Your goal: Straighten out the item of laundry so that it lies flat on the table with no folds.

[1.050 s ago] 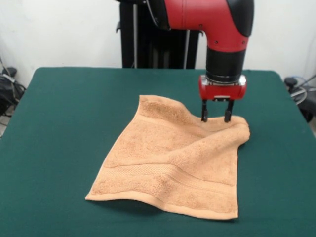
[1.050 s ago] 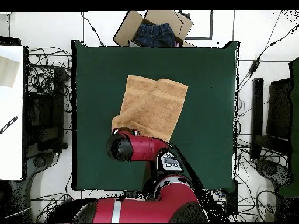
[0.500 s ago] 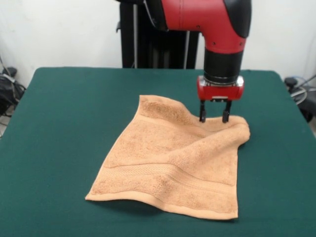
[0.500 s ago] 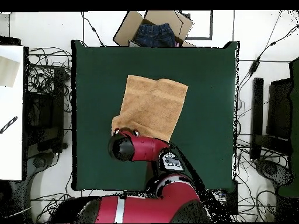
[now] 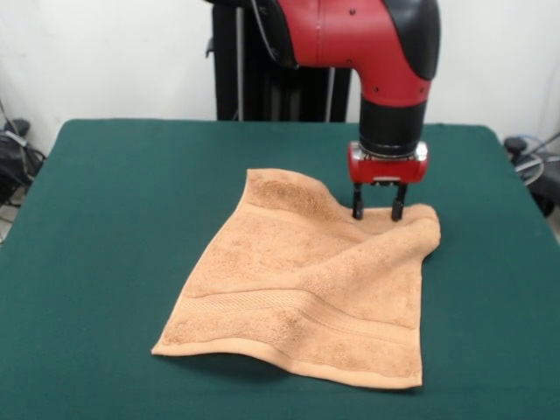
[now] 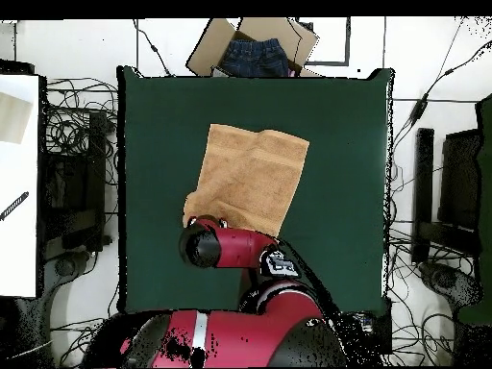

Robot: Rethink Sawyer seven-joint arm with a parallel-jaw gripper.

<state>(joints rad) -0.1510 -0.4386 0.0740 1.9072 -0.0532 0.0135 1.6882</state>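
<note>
claw (image 5: 377,210) open with its two fingers spread, gripping nothing, tips at the towel's (image 5: 306,280) raised far corner, arm (image 5: 385,79) pointing straight down, towel rumpled near the middle of the table (image 5: 114,219), diagonal fold across it

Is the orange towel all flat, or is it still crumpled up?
Not flat yet. The towel has a raised ridge across its middle and a bunched corner beside the open gripper; its front edge lifts off the table.

Loads of open bench (image 5: 114,219) on every side of the towel (image 5: 306,280); the only thing in the way is the arm (image 5: 367,44) over its back corner.
</note>
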